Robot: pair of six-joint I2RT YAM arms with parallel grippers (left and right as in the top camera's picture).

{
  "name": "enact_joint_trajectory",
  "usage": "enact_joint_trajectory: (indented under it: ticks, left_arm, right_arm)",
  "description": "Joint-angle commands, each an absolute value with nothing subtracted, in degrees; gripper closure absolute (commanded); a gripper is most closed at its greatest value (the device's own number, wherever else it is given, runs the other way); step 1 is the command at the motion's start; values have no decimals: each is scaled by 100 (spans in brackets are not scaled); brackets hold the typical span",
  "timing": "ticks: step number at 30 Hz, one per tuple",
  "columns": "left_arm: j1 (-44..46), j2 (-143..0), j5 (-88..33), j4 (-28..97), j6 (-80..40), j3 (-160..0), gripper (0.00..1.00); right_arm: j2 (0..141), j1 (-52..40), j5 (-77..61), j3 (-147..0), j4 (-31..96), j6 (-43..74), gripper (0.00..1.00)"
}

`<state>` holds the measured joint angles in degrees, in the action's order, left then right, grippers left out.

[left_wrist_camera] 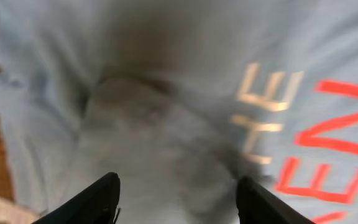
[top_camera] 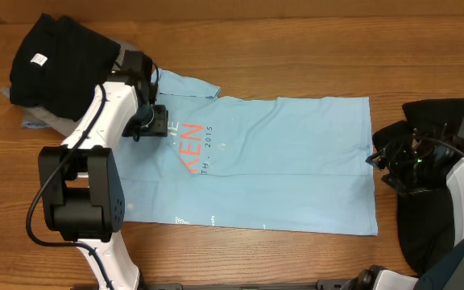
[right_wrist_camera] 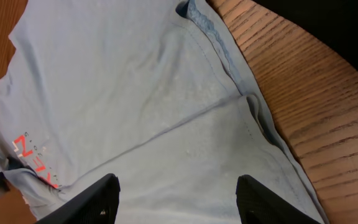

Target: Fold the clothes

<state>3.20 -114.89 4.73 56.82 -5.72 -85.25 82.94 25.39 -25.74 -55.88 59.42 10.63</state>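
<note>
- T-shirt (top_camera: 280, 161), light blue, lies on the counter (top_camera: 296, 48), its near side folded over the front, with its long axis running left to right. The collar and a sleeve lie at the left end, the hem at the right.
- Red and white lettering (top_camera: 192, 149) is seen on the chest, towards the left end.
- The left fingers (top_camera: 155, 122) are part open over the collar area, just beside the lettering, with nothing gripped. Whether the fabric is touched cannot be told, as the wrist view is blurred.
- The right fingers (top_camera: 379, 161) are likewise part open and empty, poised at the hem edge, with the shirt stretching away from them towards the left.
- Each end is thus served by the arm nearer to it, and a fold across the long axis is judged the likely next move.
- A folded black garment (top_camera: 55, 60) lies beyond the left arm, and a second black garment (top_camera: 429, 225) is partly covered by the right arm.
</note>
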Motion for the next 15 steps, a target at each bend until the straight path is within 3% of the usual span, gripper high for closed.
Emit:
enact_joint_trajectory:
  ticks: [1,7,15]
  left_arm:
    - [158,-11432,917,5697,-1094,-8370,40]
    - [-246,-11432,941,5717,-1597,-8217,50]
    - [-486,-11430,484,5645,-1009,-8379,45]
  right_arm:
    - [8294,2512,-2512,-5697,5924,1041,36]
    - [8294,2512,-2515,-5697,5927,1041,36]
    - [8294,2512,-2515,-5697,5929,1041,36]
